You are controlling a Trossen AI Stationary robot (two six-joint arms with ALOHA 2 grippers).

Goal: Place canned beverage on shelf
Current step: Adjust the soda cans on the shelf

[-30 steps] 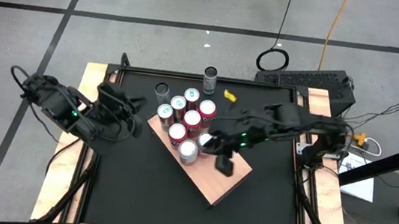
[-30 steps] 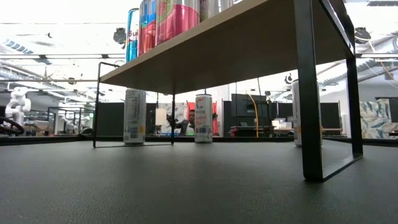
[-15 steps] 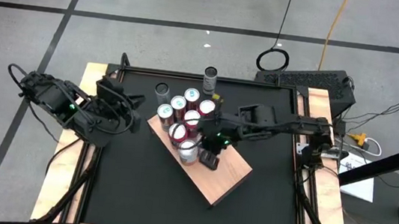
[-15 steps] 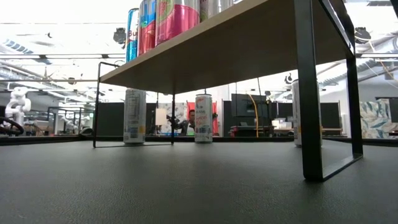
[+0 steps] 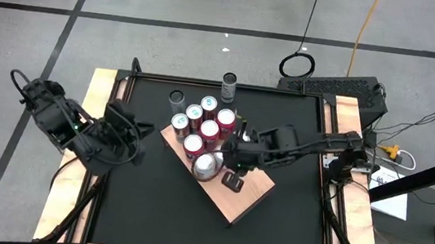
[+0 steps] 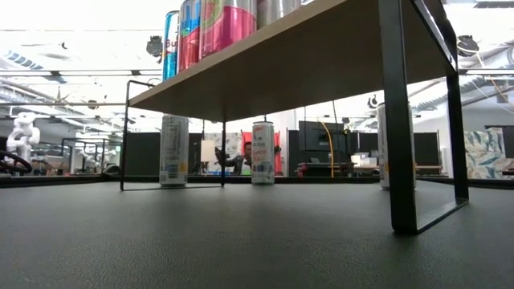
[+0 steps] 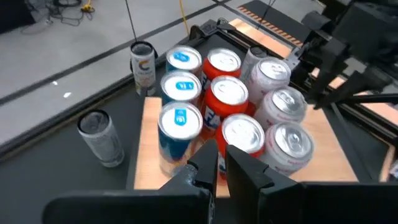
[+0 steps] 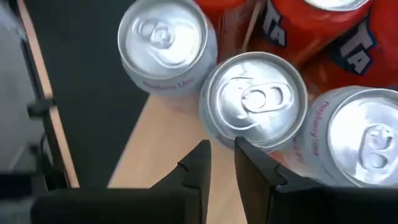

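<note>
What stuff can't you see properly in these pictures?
- Tops of the cans on the shelf: cut off by the low view's upper edge.
- Both arms: absent from the low view.
- Person behind the table: low view, mostly hidden by a standing can.
- Small print on that can: too small to read.

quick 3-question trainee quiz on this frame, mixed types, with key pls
1. True or false: the right gripper holds a can.
2. Which gripper is over the shelf? A) left B) right C) both
3. Fill in: off the shelf, ___ cans stand on the table at its far side, one of them the dark can.

Key
1. False. Its fingers are slightly open with nothing between them, beside the cans on the shelf.
2. B. The left gripper is shut over the table's left part, off the shelf.
3. Three: the dark can and two other cans.
</note>
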